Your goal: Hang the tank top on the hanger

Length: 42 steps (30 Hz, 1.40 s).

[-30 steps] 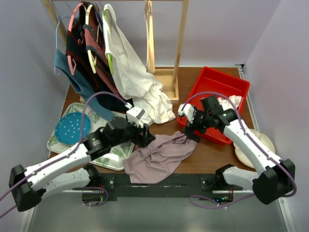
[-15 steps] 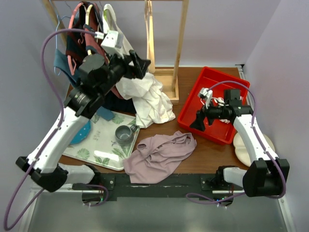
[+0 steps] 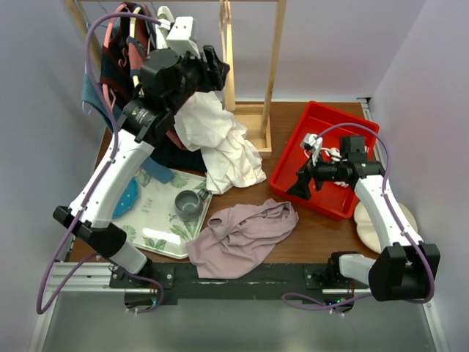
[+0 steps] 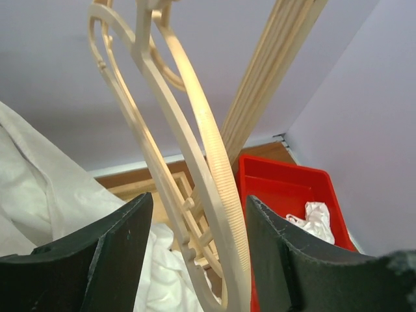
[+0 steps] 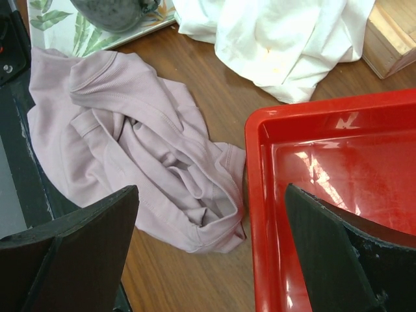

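We have the left gripper (image 4: 195, 257) up at the rack, its jaws apart with the hanger (image 4: 195, 149) standing between them. In the left wrist view the wood runs close by the right-hand finger, and we cannot tell whether they touch. Down on the table the tank top (image 3: 245, 235) lies crumpled near the front edge, just beside the red bin (image 3: 322, 110). The right gripper (image 5: 208, 260) hangs over the bin's left edge, spread wide, holding nothing. The white shirt (image 3: 220, 139) droops just left of the hanger.
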Available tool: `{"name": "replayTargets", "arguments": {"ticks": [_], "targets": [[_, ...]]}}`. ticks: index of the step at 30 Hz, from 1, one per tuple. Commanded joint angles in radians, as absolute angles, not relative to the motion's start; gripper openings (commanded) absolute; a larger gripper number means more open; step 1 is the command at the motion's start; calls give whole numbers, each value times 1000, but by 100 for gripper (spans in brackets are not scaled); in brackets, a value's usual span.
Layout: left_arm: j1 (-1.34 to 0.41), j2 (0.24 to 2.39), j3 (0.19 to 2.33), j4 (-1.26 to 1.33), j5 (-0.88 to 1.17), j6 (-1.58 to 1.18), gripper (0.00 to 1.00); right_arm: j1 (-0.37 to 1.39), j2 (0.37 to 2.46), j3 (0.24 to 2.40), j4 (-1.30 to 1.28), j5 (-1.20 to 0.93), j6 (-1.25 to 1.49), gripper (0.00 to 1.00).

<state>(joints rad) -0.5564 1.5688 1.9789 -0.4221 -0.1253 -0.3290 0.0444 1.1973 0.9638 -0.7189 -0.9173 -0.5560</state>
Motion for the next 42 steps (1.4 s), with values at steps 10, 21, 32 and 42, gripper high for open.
{"name": "replayTargets", "arguments": {"ticks": [10,21,32,42], "targets": [[-552,1605,2022,-469,-213,-250,56,41,1173,974,-701,-960,-551,99],[-552,1634,2013,-477,-252,-143,40,41,1175,976,-706,-960,-552,99],[-552,1694,2118,-443,-271,-35,0,31,1172,980,-718,-963,-560,99],[-563,1583,2054,-351,-353,-55,0,29,1172,982,-721,-965,-565,99]]}}
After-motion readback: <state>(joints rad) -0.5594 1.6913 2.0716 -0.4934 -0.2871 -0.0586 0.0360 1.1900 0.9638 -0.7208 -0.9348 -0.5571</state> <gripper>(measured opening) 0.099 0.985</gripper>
